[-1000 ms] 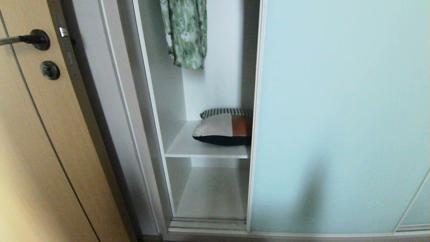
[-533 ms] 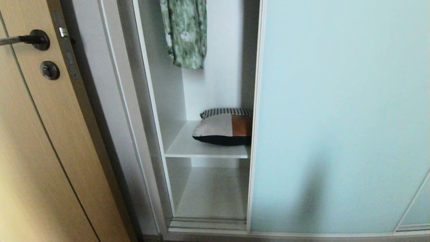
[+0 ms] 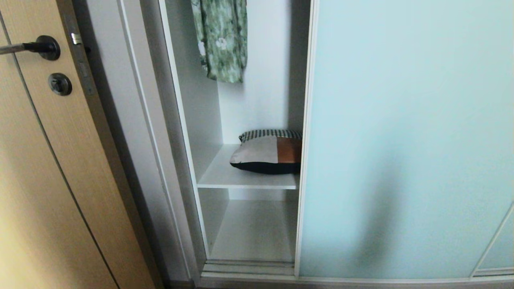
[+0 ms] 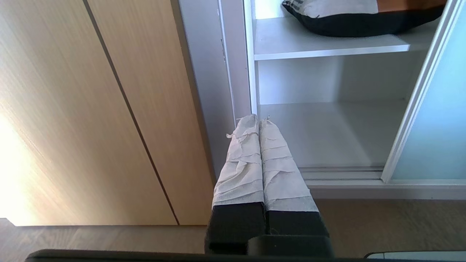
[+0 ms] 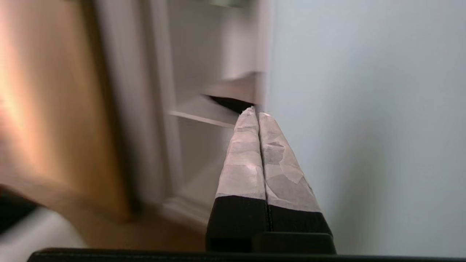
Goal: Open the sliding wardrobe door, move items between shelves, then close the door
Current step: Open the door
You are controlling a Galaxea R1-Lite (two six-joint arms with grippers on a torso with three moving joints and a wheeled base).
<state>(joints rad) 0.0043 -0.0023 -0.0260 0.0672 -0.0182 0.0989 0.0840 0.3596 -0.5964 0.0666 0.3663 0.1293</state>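
Observation:
The sliding wardrobe door (image 3: 401,140), a frosted pale blue-green panel, stands partly open and leaves a gap on its left. In that gap the items (image 3: 267,154), a black, rust-orange and light grey cushion, lie on the upper of two white shelves (image 3: 241,178). The lower shelf (image 3: 253,233) is bare. My left gripper (image 4: 259,118) is shut and empty, low in front of the wardrobe's left post, with the cushion (image 4: 360,18) above it. My right gripper (image 5: 255,111) is shut and empty, and points at the door's left edge (image 5: 264,72). Neither gripper shows in the head view.
A tan wooden door (image 3: 40,180) with a dark handle (image 3: 44,47) stands at the left, beside the wardrobe's white side frame (image 3: 132,120). A green floral garment (image 3: 223,40) hangs above the shelves. The door's floor track (image 3: 249,267) runs along the bottom.
The dark shadow on the lower part of the glass door has grown taller. The door, the cushion and the shelves have stayed in place.

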